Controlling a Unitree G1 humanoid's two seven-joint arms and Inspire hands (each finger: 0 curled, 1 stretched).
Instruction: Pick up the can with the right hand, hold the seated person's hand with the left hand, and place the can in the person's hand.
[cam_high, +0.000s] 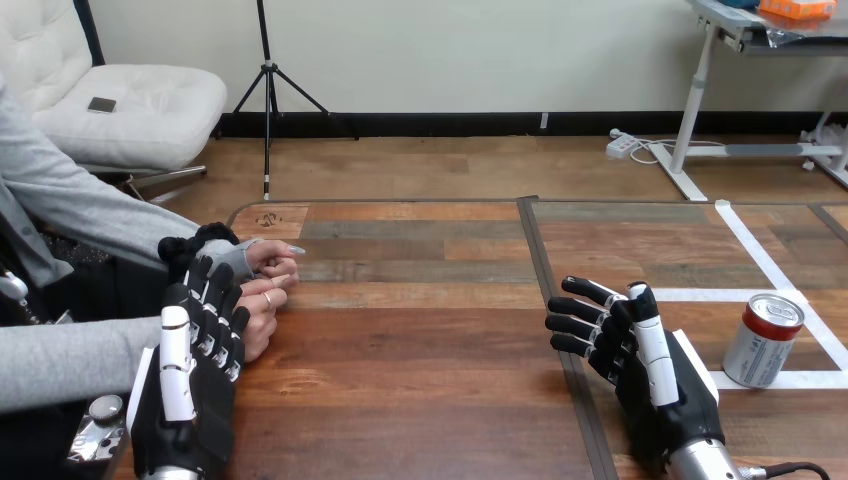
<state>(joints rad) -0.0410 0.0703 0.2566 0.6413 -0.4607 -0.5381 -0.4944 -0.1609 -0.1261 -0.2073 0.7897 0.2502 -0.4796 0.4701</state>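
Had the can (763, 340) standing near the right hand (655, 375), fingers (585, 290) spread, left hand (195, 385) open too, by the person's hands (265, 285)

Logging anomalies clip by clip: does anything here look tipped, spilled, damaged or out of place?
Nothing stands out. The silver metal can with a red top stands upright on the wooden table, apart from the open right hand. The open left hand is by the person's hands.

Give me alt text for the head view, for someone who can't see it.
A can stands upright on a wooden table, just right of the robot's open right hand, untouched. At the left, the open left hand is held still beside the person's hands.
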